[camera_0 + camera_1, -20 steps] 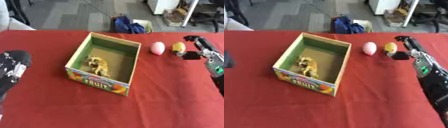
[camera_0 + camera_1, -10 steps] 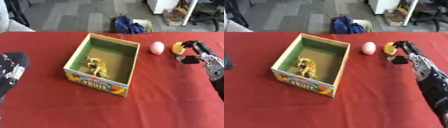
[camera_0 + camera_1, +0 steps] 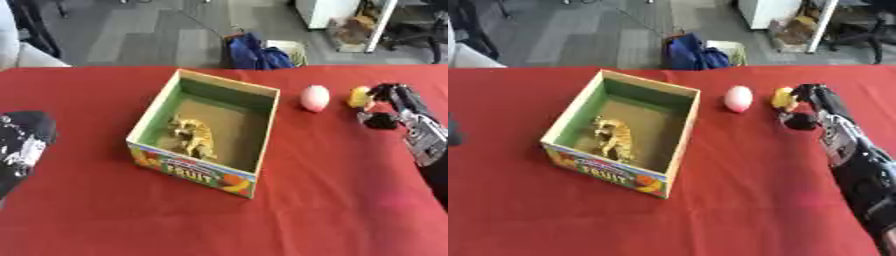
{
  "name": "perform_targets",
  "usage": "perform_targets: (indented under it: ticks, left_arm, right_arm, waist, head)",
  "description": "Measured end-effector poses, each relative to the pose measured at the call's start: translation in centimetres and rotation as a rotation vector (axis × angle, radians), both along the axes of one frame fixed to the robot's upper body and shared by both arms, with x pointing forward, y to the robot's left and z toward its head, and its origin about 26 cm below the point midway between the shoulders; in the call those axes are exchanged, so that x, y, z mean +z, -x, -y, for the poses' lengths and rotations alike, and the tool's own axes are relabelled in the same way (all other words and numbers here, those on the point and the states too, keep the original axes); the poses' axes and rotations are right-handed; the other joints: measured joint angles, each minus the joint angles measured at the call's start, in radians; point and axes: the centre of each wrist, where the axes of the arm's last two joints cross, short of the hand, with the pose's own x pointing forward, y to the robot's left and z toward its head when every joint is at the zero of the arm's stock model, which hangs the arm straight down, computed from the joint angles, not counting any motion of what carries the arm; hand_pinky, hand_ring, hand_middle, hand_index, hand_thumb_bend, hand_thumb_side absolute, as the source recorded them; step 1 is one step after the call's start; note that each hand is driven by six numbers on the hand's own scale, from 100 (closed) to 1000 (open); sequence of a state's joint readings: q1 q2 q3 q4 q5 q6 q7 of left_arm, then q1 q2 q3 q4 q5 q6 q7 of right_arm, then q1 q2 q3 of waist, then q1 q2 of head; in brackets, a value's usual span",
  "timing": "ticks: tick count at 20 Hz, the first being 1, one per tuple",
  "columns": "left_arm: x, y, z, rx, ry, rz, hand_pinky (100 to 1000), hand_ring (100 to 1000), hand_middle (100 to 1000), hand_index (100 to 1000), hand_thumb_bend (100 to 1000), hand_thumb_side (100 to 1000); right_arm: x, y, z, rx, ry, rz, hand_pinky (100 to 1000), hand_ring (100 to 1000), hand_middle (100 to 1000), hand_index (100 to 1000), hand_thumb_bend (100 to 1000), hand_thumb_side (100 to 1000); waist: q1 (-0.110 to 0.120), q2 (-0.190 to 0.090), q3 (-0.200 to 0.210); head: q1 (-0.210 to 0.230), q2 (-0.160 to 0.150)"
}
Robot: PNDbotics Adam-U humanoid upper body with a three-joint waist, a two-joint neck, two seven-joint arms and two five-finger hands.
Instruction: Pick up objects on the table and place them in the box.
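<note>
Reaching in from the right edge, the right hand (image 3: 391,102) sits on the red worktop (image 3: 332,200) with its fingers curled around a small yellow object (image 3: 358,96), the thumb tip lying just below and beside it. Whether the yellow object is lifted or rests on the cloth cannot be told. Just to its left, apart from the hand, a pink ball (image 3: 315,97) stands on the worktop near the box's right far corner.

The cardboard box (image 3: 210,131) lies open-topped left of centre, turned slightly askew, with green inner walls and a printed front panel showing fruit pictures and the word FRUIT. Inside it, on the floor toward the left front, lies 1 yellowish-brown toy animal (image 3: 194,137), its exact kind hard to make out.

At the left edge of the left eye view, the left hand (image 3: 22,145) shows as a dark shape with pale speckles, held above the worktop and well apart from the box; its fingers cannot be made out.

Beyond the far edge of the worktop, a blue bag (image 3: 255,55) sits on the grey floor.
</note>
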State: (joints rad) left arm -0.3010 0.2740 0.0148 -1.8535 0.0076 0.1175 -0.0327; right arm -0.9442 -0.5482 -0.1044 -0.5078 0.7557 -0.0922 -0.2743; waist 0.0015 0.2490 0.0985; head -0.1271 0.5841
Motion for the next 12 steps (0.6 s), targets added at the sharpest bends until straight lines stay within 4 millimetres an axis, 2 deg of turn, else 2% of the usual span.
perform_targets:
  ticks: [4,8,10,12]
  left_arm:
    - [0.01,0.00,0.01,-0.003,-0.001,0.001,687,615,578,697,406,489]
    - [0.07,-0.03,0.05,-0.004,-0.004,0.003,687,614,579,698,402,492]
    - [0.10,-0.04,0.12,-0.007,-0.005,0.003,687,614,579,698,400,492]
    - [0.15,-0.06,0.20,-0.010,-0.007,0.004,687,614,579,698,399,493]
  right_arm:
    - [0.18,-0.08,-0.07,-0.055,-0.001,0.069,779,729,613,784,301,190]
    - [0.24,-0.12,-0.11,-0.063,-0.005,0.082,785,736,619,791,292,241]
    - [0.13,-0.13,-0.14,-0.046,-0.006,0.059,786,736,613,773,306,236]
    - [0.10,-0.17,-0.24,-0.025,-0.011,0.036,781,723,563,718,261,198]
  waist:
    - [0.002,0.007,0.003]
    - [0.003,0.014,0.005]
    - [0.004,0.018,0.006]
    - [0.005,0.021,0.006]
  head:
    - [-0.008,-0.006]
    - [-0.010,-0.014]
    - [-0.013,-0.015]
    - [-0.016,-0.015]
